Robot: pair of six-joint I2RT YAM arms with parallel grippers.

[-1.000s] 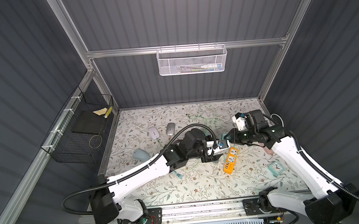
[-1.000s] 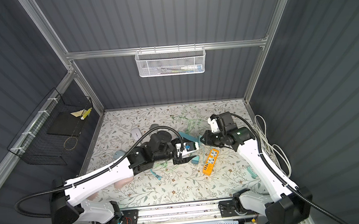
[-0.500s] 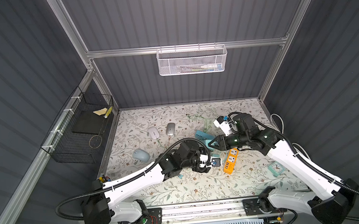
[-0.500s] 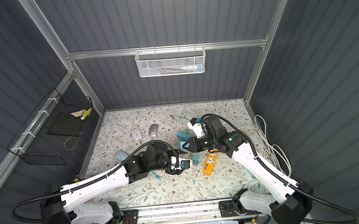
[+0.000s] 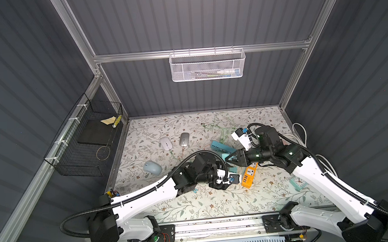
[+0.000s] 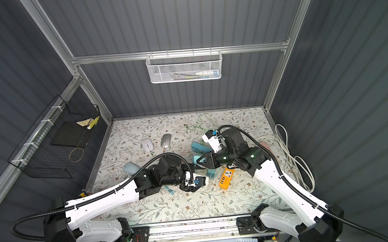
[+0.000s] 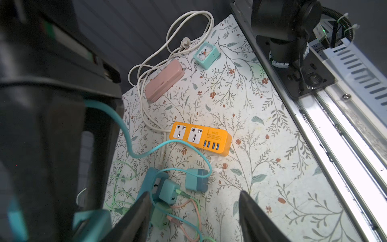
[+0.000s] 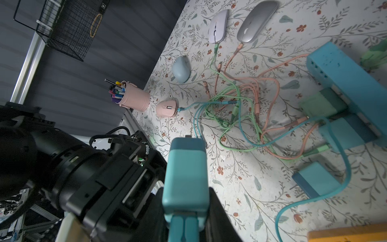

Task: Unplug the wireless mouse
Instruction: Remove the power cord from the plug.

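Right pincer (image 8: pixel 186 194): pinching a teal charger block (image 8: pixel 185 167) by its sides, held off the desk (image 5: pixel 194 205).
Left pincer (image 7: pixel 194 194): spread wide with nothing between the fingers, well above the cluttered desk.
Next to the left pincer: a loose teal adapter (image 7: pixel 196 180) lying flat, and beyond it the orange power strip (image 7: pixel 199 136).
Under the right pincer: a tangle of cables (image 8: pixel 240 109) in green, peach and teal, beside a blue power strip (image 8: pixel 345 79) that carries plugged-in chargers.
Pink mouse (image 8: pixel 167 108): near the desk's front left edge, a teal cable (image 8: pixel 188 105) plugged into its nose. I cannot tell where that cable ends.
Other mice: the lilac mouse (image 5: pixel 165 143) and grey mouse (image 5: pixel 184 139) lie side by side toward the back, each with a cable in it. A pale blue mouse (image 5: pixel 152 167) lies apart with no cable.
Desk edges: a pink pen pot (image 8: pixel 136 98) sits just beside the pink mouse. On the right side are a teal clock (image 7: pixel 206 54), a pink case (image 7: pixel 164 80) and a coiled white cord (image 6: pixel 290 147).
Surface: a pale cloth printed with leaves and small red flowers.
Room: dark grey ribbed walls in an aluminium frame. A white mesh basket (image 5: pixel 208 65) hangs on the rear rail, a black wire basket (image 5: pixel 85 145) on the left wall.
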